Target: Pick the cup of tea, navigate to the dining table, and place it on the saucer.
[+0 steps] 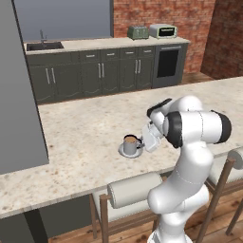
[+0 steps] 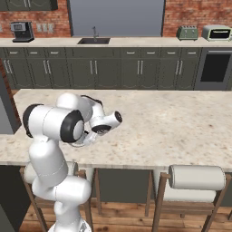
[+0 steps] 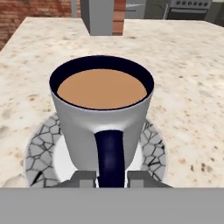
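Note:
The cup of tea, a grey mug with a dark rim and brown liquid, stands upright in the middle of the saucer. In the left base view the cup and saucer sit on the dining table near its front edge. My gripper reaches in from the cup's right side. Seen from the hand, the gripper has its fingertips pressed close on either side of the dark handle. In the right base view my own arm hides the cup.
Cushioned stools stand under the table's near edge. A grey column rises at the table's left end. Beyond the table runs a dark cabinet counter with a sink, a toaster and an oven.

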Controlling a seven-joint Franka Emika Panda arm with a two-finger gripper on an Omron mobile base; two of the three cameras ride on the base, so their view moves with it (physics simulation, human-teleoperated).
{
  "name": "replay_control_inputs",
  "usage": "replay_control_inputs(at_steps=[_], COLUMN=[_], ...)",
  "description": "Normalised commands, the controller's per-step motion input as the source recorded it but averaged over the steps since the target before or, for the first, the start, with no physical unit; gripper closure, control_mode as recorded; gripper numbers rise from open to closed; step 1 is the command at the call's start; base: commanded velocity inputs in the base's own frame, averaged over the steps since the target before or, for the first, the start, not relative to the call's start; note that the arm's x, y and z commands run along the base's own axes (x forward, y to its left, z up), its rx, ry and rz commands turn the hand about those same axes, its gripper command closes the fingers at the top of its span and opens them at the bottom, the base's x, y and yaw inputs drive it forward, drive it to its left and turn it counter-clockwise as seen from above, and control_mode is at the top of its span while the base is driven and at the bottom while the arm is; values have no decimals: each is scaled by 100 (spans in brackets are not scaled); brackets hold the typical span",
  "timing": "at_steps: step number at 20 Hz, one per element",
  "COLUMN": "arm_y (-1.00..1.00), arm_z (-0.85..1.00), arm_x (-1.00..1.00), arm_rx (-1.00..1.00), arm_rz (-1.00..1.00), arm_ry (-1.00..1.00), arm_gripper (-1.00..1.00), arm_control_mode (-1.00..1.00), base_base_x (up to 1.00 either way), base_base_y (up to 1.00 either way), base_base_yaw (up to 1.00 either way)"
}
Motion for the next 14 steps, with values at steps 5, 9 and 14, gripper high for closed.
replay_control_inputs(at_steps=[5,9,14], arm_y=[2,0,0], arm_z=[11,0,1], arm_x=[0,0,-2], arm_rx=[-4,0,0], arm_rz=[0,0,0], arm_ry=[0,0,-1], arm_gripper=[-100,-100,-100], arm_control_mode=[-100,-100,-100], base_base_x=[0,0,0], base_base_y=[0,0,0], base_base_yaw=[0,0,0])
